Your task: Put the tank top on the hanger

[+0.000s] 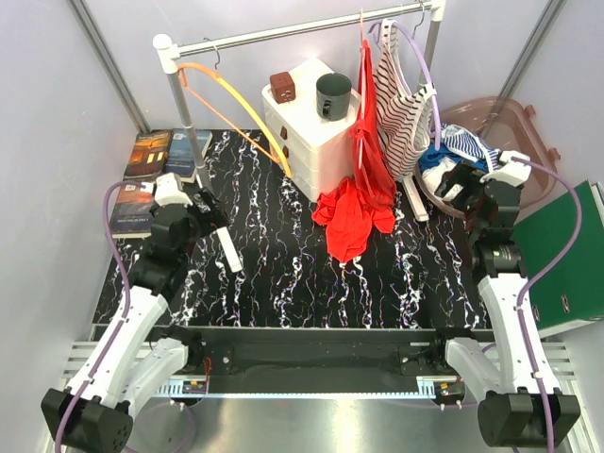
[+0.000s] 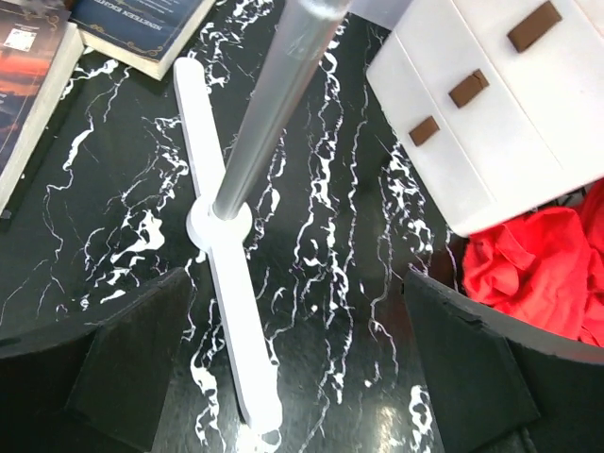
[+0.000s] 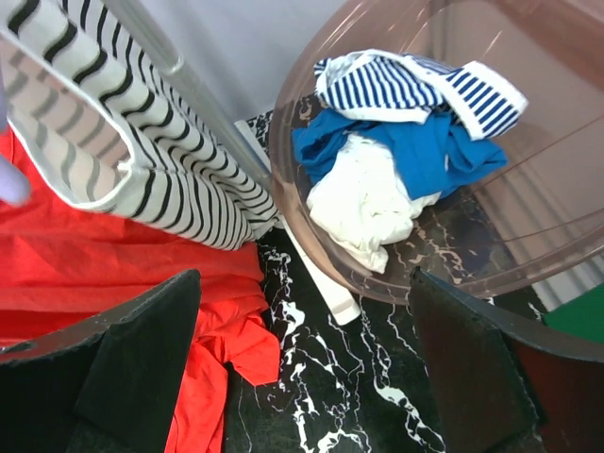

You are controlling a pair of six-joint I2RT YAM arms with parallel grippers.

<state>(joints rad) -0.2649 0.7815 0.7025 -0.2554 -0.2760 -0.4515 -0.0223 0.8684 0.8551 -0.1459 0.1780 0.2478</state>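
Note:
The navy-and-white striped tank top (image 1: 469,144) lies crumpled in a clear brownish basket (image 1: 514,121) at the right, on blue and white cloths; the right wrist view shows it at the far side (image 3: 415,85). The orange hanger (image 1: 232,91) hangs from the left part of the rack rail (image 1: 283,33), empty. My right gripper (image 1: 460,184) is open and empty just in front of the basket (image 3: 302,377). My left gripper (image 1: 209,215) is open and empty, well above the table by the rack's left pole (image 2: 297,377).
A black-and-white striped top (image 1: 401,94) on a purple hanger and a plain red garment (image 1: 363,189) hang from the rail's right end. White drawers (image 1: 316,123) carry a dark cup and a brown box. Books (image 1: 151,175) lie at the far left. A green board (image 1: 566,255) is at the right.

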